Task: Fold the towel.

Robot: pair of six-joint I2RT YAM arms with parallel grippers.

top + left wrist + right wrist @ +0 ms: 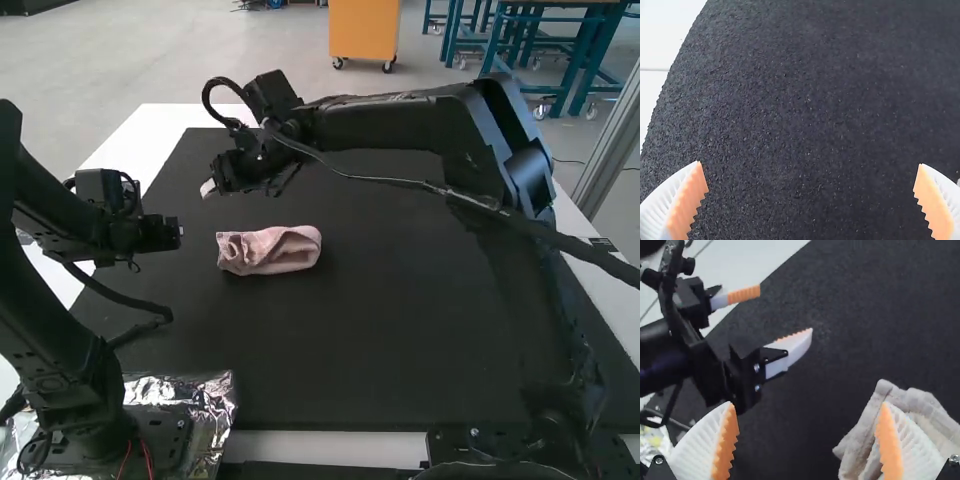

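The pink towel [268, 250] lies folded into a small, thick bundle left of the mat's middle, its loose layers showing in the right wrist view [859, 436]. The left arm's gripper [172, 234] is above the mat, to the towel's left; in its own wrist view the gripper [809, 164] is open with bare mat beneath. The right arm reaches across, and its gripper [208, 188] is beyond the towel and slightly left of it. In its wrist view this gripper [807, 404] stands open, one finger overlapping the towel in sight; whether they touch I cannot tell.
A black mat [380, 330] covers most of the white table [130, 145]. Crinkled foil [212, 398] lies around the left arm's base. In the right wrist view, the left arm's open fingers [792, 346] are close by. A cable hangs along the right arm.
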